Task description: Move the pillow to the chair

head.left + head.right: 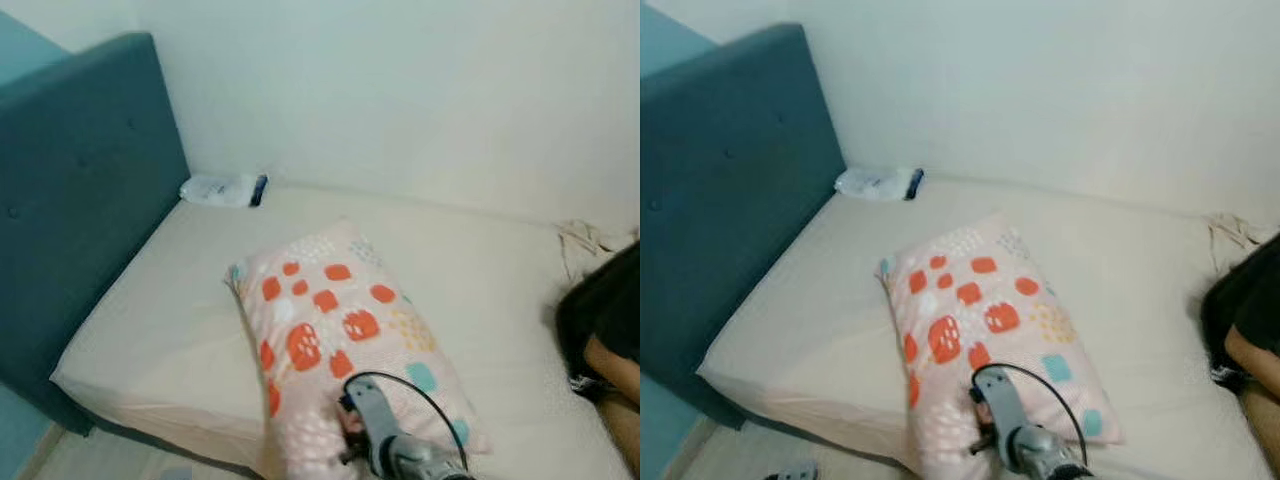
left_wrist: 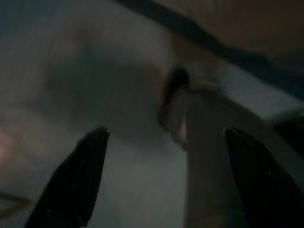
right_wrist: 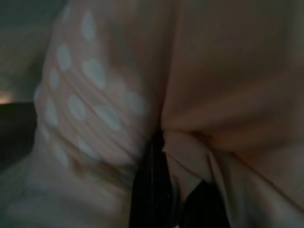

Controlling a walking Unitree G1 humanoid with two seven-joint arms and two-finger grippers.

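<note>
I have the right gripper (image 3: 173,190) pinched shut on a fold of the pillow (image 1: 340,330), at its near end. The pillow lies on the bed (image 1: 170,330), near the front edge, by the blue headboard (image 1: 80,200). The left gripper (image 2: 166,161) has fingers spread wide, holding nothing; that wrist view is dark, so its surroundings are unclear. A person (image 1: 610,340) sits at the right.
</note>
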